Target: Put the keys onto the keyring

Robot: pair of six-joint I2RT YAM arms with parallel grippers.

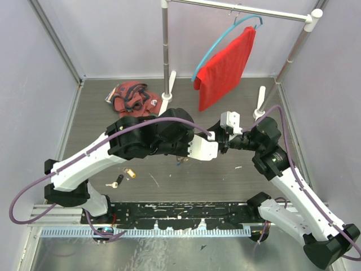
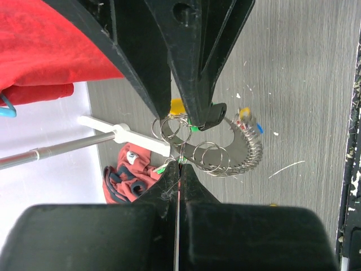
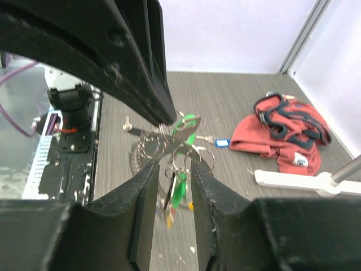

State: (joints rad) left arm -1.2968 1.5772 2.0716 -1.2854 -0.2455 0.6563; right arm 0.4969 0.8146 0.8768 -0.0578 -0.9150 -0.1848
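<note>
My two grippers meet in mid-air over the table's middle. The left gripper (image 1: pixel 216 148) (image 2: pixel 180 165) is shut on something thin at the bunch, seemingly a green-headed key (image 3: pixel 190 125). The right gripper (image 1: pixel 224 142) (image 3: pixel 174 164) has its jaws partly apart, with the bunch of silver keyrings (image 2: pixel 210 158) (image 3: pixel 148 145) between them. Green-tagged keys (image 3: pixel 181 189) hang from the bunch, and a silver coil (image 2: pixel 251 148) is attached. Loose on the table lie a yellow key and a black key.
A red garment (image 1: pixel 225 68) hangs on a blue hanger from a white rack at the back; the rack's pole (image 1: pixel 165 51) and feet (image 3: pixel 304 179) stand on the table. A crumpled red cloth (image 1: pixel 131 97) lies at the back left. Walls enclose three sides.
</note>
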